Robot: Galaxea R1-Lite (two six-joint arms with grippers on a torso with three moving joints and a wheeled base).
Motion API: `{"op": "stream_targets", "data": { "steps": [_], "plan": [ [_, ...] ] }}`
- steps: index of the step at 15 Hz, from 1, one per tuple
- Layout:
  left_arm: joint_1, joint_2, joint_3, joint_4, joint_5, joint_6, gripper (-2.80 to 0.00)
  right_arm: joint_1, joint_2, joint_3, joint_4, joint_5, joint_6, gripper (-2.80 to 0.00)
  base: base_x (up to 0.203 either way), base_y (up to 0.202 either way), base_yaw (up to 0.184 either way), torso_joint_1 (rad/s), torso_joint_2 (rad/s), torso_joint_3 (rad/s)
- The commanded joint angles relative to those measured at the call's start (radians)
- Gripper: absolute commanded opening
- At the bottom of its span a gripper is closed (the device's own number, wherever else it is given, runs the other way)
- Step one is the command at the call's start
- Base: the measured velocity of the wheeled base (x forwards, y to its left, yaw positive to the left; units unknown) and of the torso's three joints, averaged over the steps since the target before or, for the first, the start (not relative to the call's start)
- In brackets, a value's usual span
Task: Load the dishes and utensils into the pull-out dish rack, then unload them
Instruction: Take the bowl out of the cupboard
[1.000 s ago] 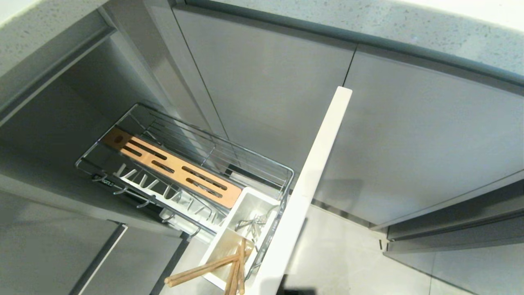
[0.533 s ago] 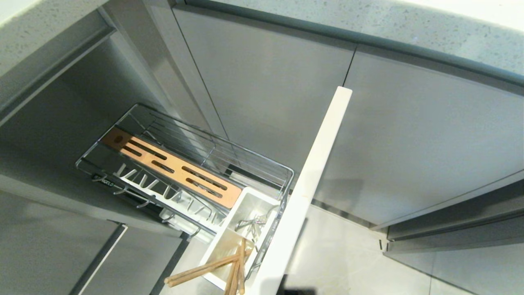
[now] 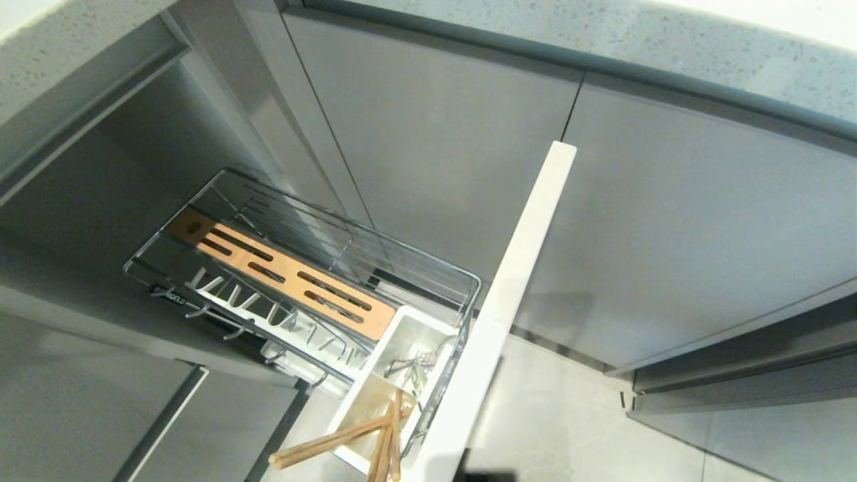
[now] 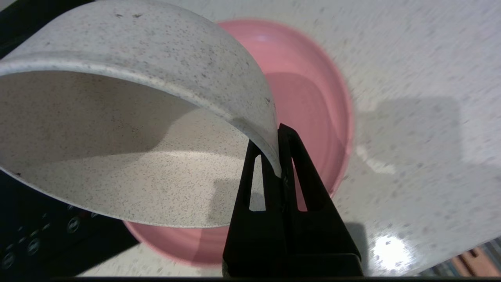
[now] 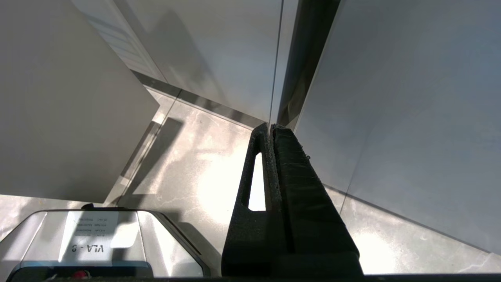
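Note:
My left gripper [image 4: 274,135] is shut on the rim of the white speckled bowl [image 4: 117,156], which hangs tilted just above the pale-pink plate [image 4: 309,102] lying on a speckled countertop [image 4: 422,98]. In the head view the pull-out dish rack [image 3: 415,258] stands drawn out, showing its orange-brown slotted board [image 3: 281,271] and white prongs [image 3: 268,314] with no dishes on them. Its white tub [image 3: 402,328] holds the wooden chopsticks [image 3: 335,438] and a silver metal utensil [image 3: 412,368]. Neither arm appears in the head view. My right gripper [image 5: 271,127] is shut and empty, parked over the floor.
The rack's pale front panel [image 3: 515,288] juts out between the rack and the grey cabinet doors [image 3: 669,221]. A dark cooktop [image 4: 35,243] borders the plate on one side. My own base [image 5: 90,243] sits below the right gripper.

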Motion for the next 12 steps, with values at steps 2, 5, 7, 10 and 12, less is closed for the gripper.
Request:
{"op": "stream_targets", "data": {
  "steps": [2, 5, 7, 10, 12],
  "plan": [
    [0.002, 0.012, -0.005, 0.086, 0.058, 0.035, -2.80, 0.001, 0.001, 0.002, 0.000, 0.000, 0.000, -2.80, 0.000, 0.000, 0.000, 0.000, 0.00, 0.000],
    [0.002, 0.008, -0.004, 0.125, 0.086, 0.052, -2.80, 0.001, 0.001, 0.002, 0.000, 0.000, 0.000, -2.80, 0.000, 0.000, 0.000, 0.000, 0.00, 0.000],
    [0.002, 0.008, -0.004, 0.158, 0.098, 0.051, -2.80, 0.001, 0.001, 0.002, 0.000, 0.000, 0.000, -2.80, 0.000, 0.000, 0.000, 0.000, 0.00, 0.000],
    [0.002, 0.008, -0.003, 0.195, 0.098, 0.049, -2.80, 0.001, 0.001, 0.002, 0.000, 0.000, 0.000, -2.80, 0.000, 0.000, 0.000, 0.000, 0.00, 0.000],
    [0.002, 0.011, -0.003, 0.218, 0.096, 0.047, -2.80, 0.001, 0.001, 0.002, 0.000, 0.000, 0.000, -2.80, 0.000, 0.000, 0.000, 0.000, 0.00, 0.000]
  ]
}}
